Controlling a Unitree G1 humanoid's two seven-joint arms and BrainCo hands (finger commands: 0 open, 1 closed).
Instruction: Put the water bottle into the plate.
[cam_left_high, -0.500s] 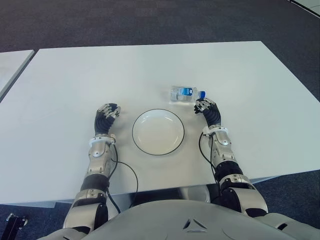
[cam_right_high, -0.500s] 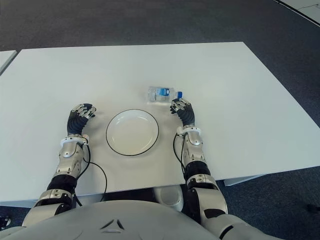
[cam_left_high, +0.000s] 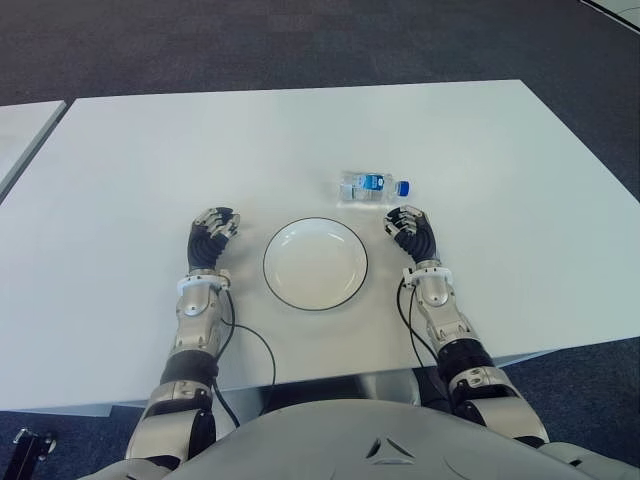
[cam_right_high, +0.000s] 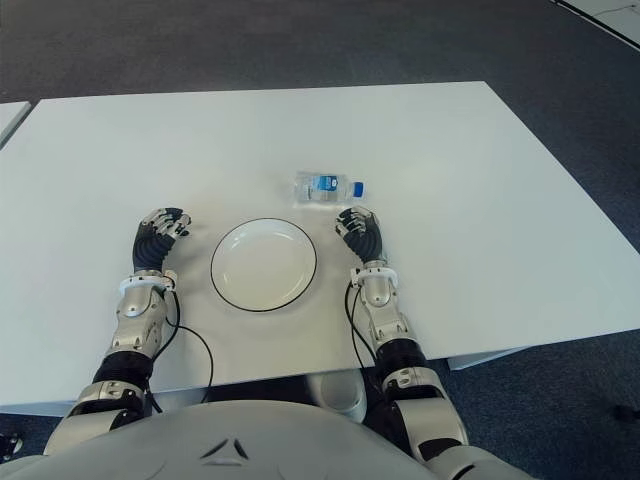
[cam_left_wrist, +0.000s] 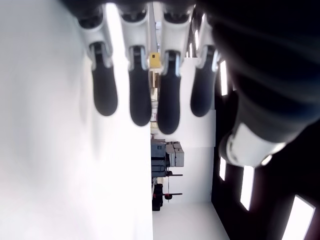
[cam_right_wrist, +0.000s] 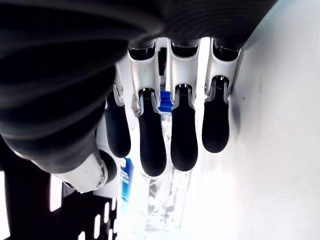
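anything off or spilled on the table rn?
Only oddity: the bottle lies on its side on the table, cap on, beyond the plate, which holds nothing. No spill visible. The right hand is just short of the bottle, holding nothing; the left hand shows left of the plate.

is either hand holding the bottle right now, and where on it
No, nothing is held. The water bottle lies on the table, just beyond the half-closed right hand; the left hand is empty too.
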